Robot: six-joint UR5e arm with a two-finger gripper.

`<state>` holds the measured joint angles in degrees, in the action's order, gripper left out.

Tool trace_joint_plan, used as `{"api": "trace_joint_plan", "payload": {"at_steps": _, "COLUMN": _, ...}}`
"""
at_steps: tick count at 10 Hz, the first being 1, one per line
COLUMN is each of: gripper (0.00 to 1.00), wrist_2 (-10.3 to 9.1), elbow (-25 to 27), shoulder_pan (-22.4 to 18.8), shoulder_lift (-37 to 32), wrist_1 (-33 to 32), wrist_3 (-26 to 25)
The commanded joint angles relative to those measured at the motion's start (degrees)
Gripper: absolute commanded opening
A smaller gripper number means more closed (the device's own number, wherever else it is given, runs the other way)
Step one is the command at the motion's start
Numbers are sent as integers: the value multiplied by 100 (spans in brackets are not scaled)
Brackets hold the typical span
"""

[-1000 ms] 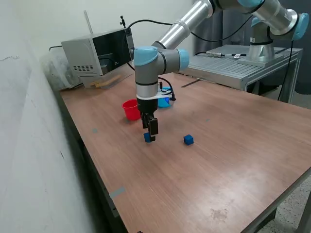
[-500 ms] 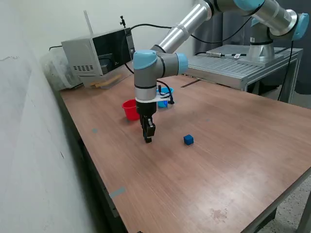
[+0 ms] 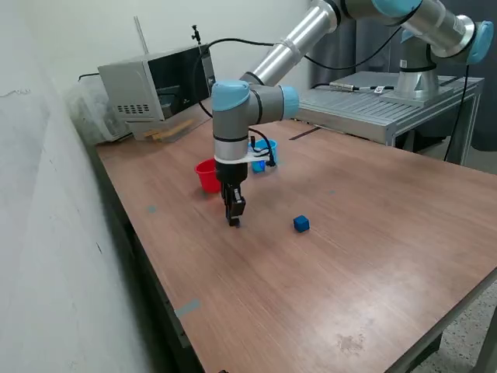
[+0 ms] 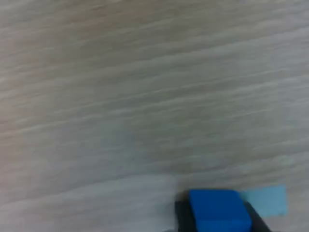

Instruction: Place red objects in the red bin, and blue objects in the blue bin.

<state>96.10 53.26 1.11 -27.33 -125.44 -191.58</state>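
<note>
Gripper low on desk, closed on blue cube. Cube judged light, rigid; flat opposite faces suited gripping.

No readable text, label or number shows anywhere.

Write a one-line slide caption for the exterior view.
UR5e gripper lowered to the wooden table near the red cup, a blue cube lying apart.

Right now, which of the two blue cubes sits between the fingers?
The blue cube under the arm, flanked by dark fingers. The other cube lies free on the table.
</note>
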Motion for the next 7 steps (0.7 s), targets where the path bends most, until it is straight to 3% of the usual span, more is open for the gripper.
{"api": "trace_joint_plan", "payload": {"at_steps": 1, "gripper": 0, "wrist_2": 137, "elbow": 410, "shoulder_pan": 4, "shoulder_lift": -691, "wrist_1": 11, "wrist_3": 417}}
{"api": "trace_joint_plan", "payload": {"at_steps": 4, "gripper": 0, "wrist_2": 155, "elbow": 825, "shoulder_pan": 4, "shoulder_lift": -1466, "wrist_1": 255, "wrist_3": 1208}}
{"api": "trace_joint_plan", "payload": {"at_steps": 7, "gripper": 0, "wrist_2": 260, "elbow": 1203, "shoulder_pan": 179, "shoulder_lift": -2388, "wrist_1": 1275, "wrist_3": 2114}}
